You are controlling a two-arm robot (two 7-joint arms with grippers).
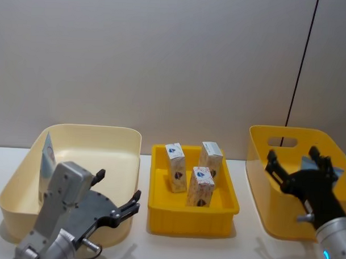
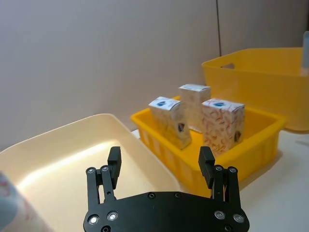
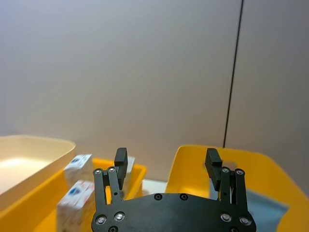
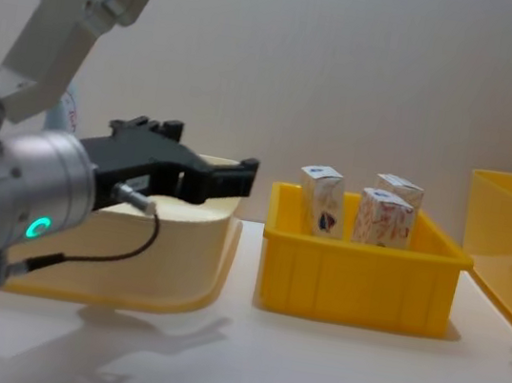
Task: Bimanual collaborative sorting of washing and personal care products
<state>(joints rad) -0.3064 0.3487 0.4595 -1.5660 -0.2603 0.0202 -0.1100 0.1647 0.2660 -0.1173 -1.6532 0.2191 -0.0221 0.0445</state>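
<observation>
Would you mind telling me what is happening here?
Two robot arms are sorting care products. Neither holds anything: the left gripper hovers open at the cream bin, where a tube leans against the wall, and the right gripper hovers open at the big yellow bin. Three cartons stand in the middle yellow tray.

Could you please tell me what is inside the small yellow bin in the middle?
Three upright white cartons stand inside the yellow bin; its floor around them is bare.
</observation>
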